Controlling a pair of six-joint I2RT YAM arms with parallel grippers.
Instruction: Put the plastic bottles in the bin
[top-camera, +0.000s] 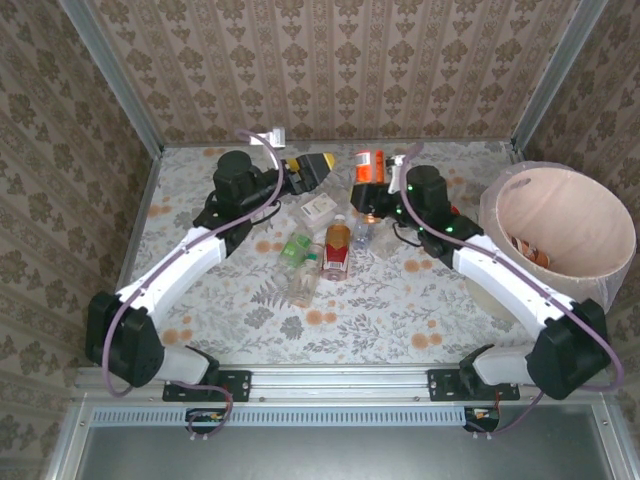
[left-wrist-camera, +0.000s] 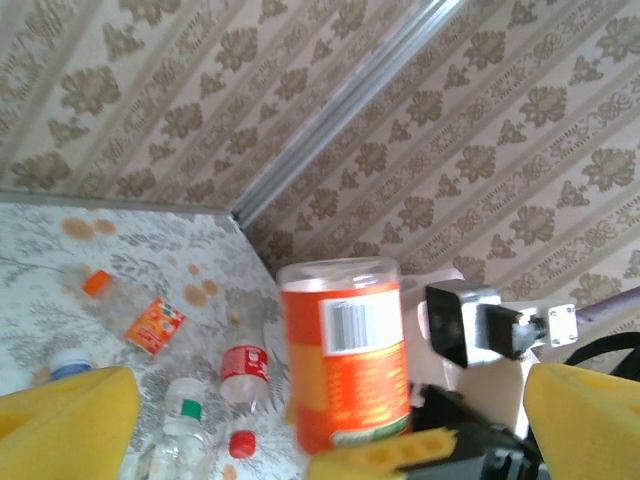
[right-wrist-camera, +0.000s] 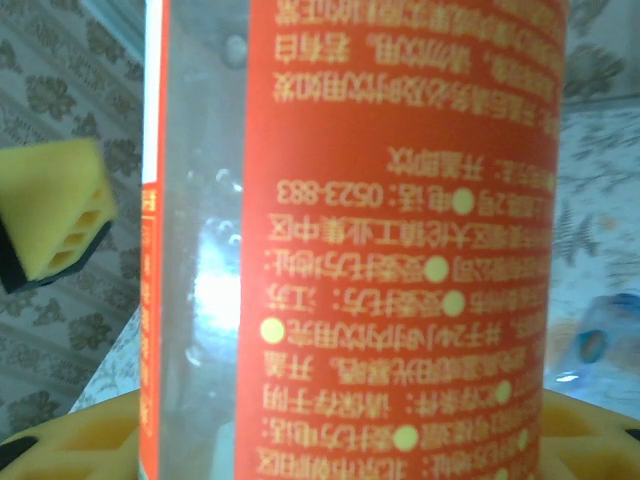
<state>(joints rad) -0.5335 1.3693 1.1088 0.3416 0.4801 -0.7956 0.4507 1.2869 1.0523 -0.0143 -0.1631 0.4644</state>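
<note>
While the yellow fingers (left-wrist-camera: 60, 420) of the left gripper (top-camera: 308, 172) stand wide apart, an orange-labelled bottle (left-wrist-camera: 345, 355) sits upright beyond them. It seems to be clamped around its body by the right gripper (top-camera: 368, 196). More bottles (top-camera: 335, 248) lie mid-table (top-camera: 400, 300), and the pink bin (top-camera: 575, 215) stands at the right edge.

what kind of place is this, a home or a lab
Probably a lab test cell, not a home: wallpapered panels in metal framing, two arms bolted to a rail, bottles scattered beside a bin.
</note>
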